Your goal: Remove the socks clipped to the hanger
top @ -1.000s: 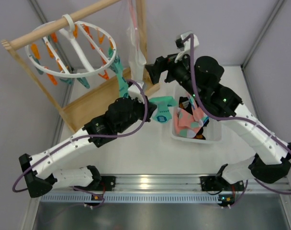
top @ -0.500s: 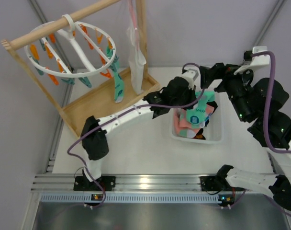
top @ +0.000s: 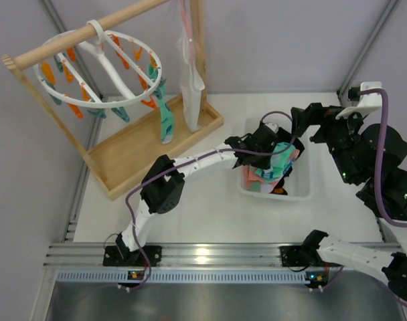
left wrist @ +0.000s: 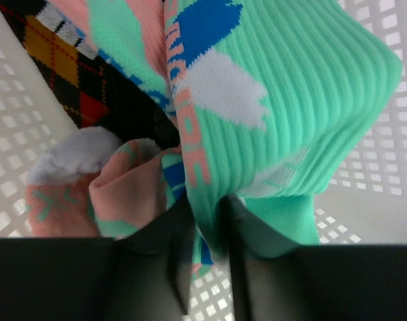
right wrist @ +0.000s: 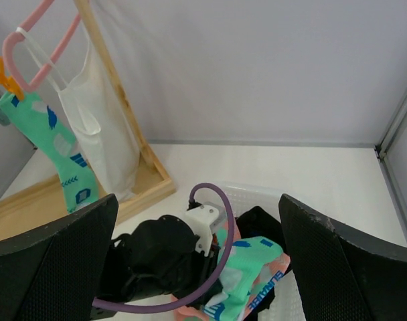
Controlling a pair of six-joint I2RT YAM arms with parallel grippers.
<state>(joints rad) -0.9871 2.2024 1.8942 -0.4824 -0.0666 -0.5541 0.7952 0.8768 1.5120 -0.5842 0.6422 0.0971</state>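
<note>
The white ring hanger [top: 100, 67] with orange and teal clips hangs from a wooden rail at the back left. One teal patterned sock [top: 165, 120] is still clipped to its right side; it also shows in the right wrist view [right wrist: 49, 144]. My left gripper [top: 274, 148] is down in a white basket [top: 302, 194], opening to let go of another teal sock [left wrist: 290, 100] between its fingers [left wrist: 156, 234]. My right gripper [top: 309, 124] is wide open and empty, raised above the basket's far right side; its view looks down on the left wrist and that sock [right wrist: 247, 267].
The basket holds pink-and-teal socks [left wrist: 130, 194] and a black sock with orange-red diamonds [left wrist: 56, 60]. A white fabric piece [top: 190, 90] hangs from a pink hook on the rail. The wooden rail frame's base [top: 143, 144] lies left of the basket. Walls close in behind.
My left gripper carried the teal sock right from beside the wooden frame and lowered it into the basket. My right arm swung right, away from the frame.
</note>
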